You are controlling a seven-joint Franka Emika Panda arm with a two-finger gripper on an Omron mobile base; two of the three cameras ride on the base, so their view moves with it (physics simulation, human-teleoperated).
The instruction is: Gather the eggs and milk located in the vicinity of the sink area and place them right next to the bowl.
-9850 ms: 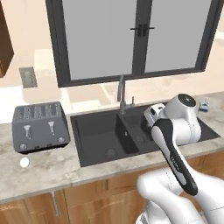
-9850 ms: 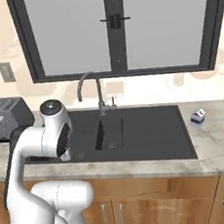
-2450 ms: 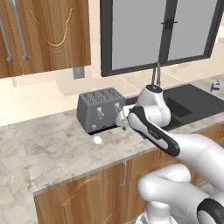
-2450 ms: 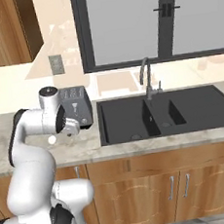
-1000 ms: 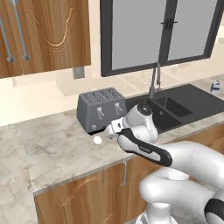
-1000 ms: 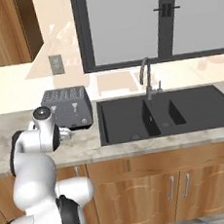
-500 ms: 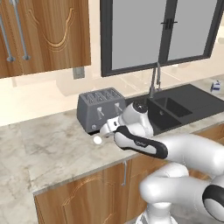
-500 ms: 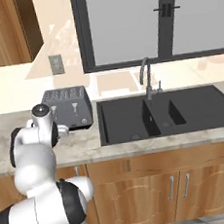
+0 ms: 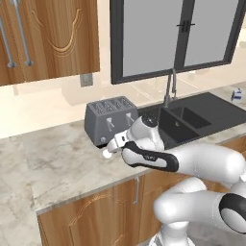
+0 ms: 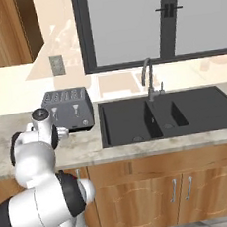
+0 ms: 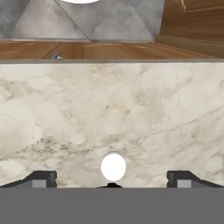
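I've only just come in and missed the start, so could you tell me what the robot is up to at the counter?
The white arm has reached down over the marble counter in front of the toaster, left of the sink. Its gripper is open, with the fingers still above a small white egg on the counter. Nothing is gripped yet. The milk carton sits far off, beyond the sink.

base views: behind arm, left and right | share toaster (image 9: 109,120), sink (image 10: 160,114) | hand view: close above counter (image 11: 131,113)
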